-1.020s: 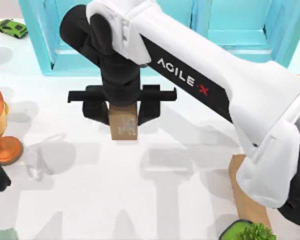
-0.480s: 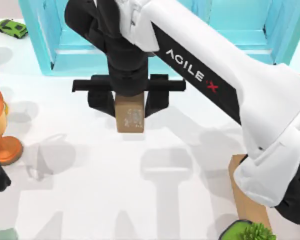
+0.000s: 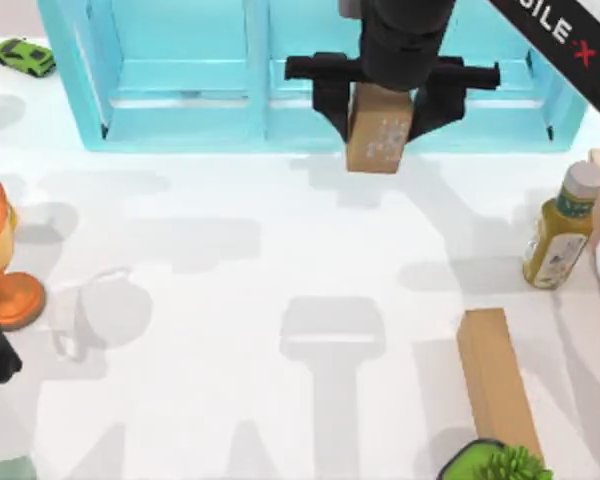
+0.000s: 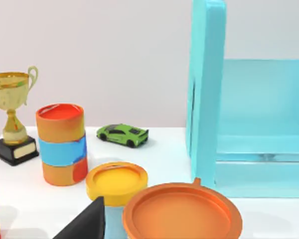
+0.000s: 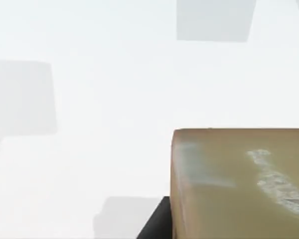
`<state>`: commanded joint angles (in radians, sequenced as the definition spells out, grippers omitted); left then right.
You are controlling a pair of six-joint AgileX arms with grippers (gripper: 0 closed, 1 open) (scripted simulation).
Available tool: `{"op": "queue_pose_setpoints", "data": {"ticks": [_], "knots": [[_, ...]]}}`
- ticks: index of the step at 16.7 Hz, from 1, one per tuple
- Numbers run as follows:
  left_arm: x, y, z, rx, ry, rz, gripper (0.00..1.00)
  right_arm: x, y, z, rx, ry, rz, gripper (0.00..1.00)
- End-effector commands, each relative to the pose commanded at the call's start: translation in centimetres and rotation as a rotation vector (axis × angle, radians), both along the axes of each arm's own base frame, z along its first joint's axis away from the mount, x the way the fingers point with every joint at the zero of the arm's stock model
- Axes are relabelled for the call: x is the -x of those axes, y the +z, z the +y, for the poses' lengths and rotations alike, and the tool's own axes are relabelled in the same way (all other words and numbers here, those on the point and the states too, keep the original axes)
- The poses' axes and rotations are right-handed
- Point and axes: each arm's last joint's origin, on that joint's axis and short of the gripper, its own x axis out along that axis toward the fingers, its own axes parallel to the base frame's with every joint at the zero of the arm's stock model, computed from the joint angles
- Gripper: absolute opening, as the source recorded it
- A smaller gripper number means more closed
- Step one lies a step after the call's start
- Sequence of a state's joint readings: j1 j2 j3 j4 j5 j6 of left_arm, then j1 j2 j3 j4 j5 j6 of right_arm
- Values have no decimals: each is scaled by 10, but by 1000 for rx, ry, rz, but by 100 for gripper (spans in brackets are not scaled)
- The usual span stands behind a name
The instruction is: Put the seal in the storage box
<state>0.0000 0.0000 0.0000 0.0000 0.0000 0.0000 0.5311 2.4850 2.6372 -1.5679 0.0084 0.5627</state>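
Sim'd tabletop w/ white table, plain wall.

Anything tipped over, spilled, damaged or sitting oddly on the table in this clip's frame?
Nothing stands out. The right hand holds the seal at the storage box front edge. The bottle stands upright, the wooden block lies flat, and the toy car sits on its wheels.

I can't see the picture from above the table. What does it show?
The right gripper holds the seal at the front edge of the storage box. On the white table stand a bottle and a wooden block.
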Motion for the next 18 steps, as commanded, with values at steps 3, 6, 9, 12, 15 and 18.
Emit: {"op": "queue_pose_setpoints", "data": {"ticks": [3,6,9,12,15,18], "knots": [[0,0,0,0,0,0,100,-25,14,-105,-5,-16,-19,0],[0,0,0,0,0,0,100,-14,22,-213,6,-34,-31,0],[0,0,0,0,0,0,100,27,21,-293,26,-37,-22,0],[0,0,0,0,0,0,100,74,17,-336,47,-26,-2,0],[0,0,0,0,0,0,100,106,13,-349,69,-7,19,0],[0,0,0,0,0,0,100,115,12,-350,77,4,28,0]]}}
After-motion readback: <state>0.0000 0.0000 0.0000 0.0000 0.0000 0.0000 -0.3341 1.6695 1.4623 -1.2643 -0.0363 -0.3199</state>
